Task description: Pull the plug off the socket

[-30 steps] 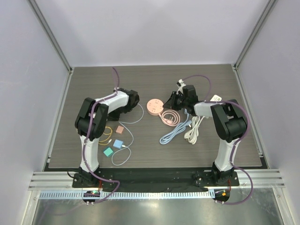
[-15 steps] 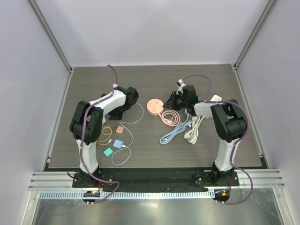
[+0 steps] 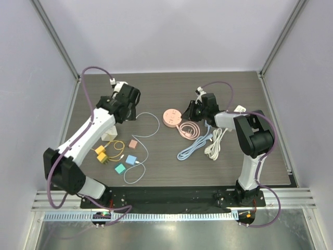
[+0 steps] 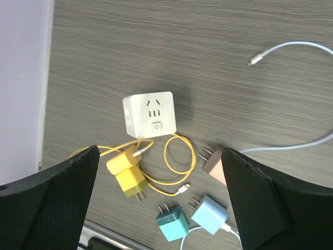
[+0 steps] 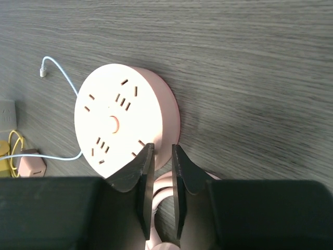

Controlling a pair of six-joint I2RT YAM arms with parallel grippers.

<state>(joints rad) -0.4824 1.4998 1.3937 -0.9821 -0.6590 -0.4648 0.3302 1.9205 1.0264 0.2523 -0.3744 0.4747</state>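
The white cube socket (image 4: 149,114) sits face up on the dark wood-grain desk (image 4: 208,47) with nothing plugged into it. The 2 yellow plugs (image 4: 127,172) lie just beside one corner, and a loop of yellow cable (image 4: 179,156) touches the cube's edge.

Close by there's a dusty-pink plug (image 4: 211,162), a teal plug (image 4: 171,223) and a light blue plug (image 4: 210,214), plus a thin white cable (image 4: 286,148). Over on the right is a round pink power strip (image 5: 125,122) with its coiled pink cord (image 3: 188,130), next to a heap of pale blue and white cables (image 3: 203,146). Pale lilac walls (image 3: 171,31) all round.

The left arm is stretched toward the far left of the desk. The left claw (image 4: 158,153) hangs above the cube with its jaws spread wide, holding nothing. The right arm is folded low, with the right claw (image 5: 162,150) at the strip's rim. Its jaws are narrow with a slim gap, and I can't tell if they're pinching the cord.
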